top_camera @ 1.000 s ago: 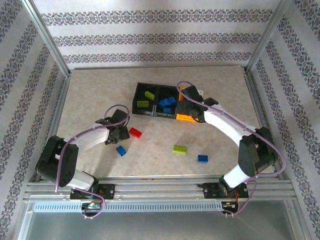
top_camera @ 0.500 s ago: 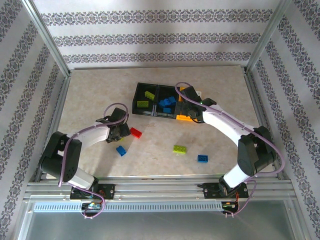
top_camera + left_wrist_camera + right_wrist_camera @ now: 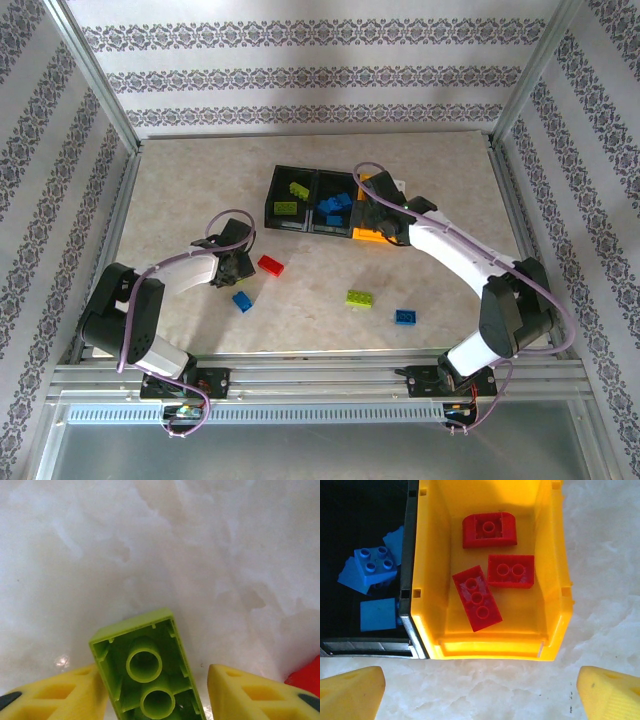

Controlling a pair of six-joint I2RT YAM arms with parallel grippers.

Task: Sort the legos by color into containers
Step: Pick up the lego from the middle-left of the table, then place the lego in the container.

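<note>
While right hand [image 3: 480,692] hangs wide apart over yellow bin [image 3: 432,555] holding red bricks [image 3: 510,571], left hand [image 3: 155,682] straddles lime brick [image 3: 145,665], fingers not clamped.

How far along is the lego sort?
Done: three red bricks lie in the yellow bin, blue ones in the middle black bin, green ones in the left black bin.
In hand: an upturned lime brick sits between the left gripper's fingers, not yet clamped; the right gripper hangs open by the yellow bin.
Left: one red, one green, two blue bricks on the table.
</note>
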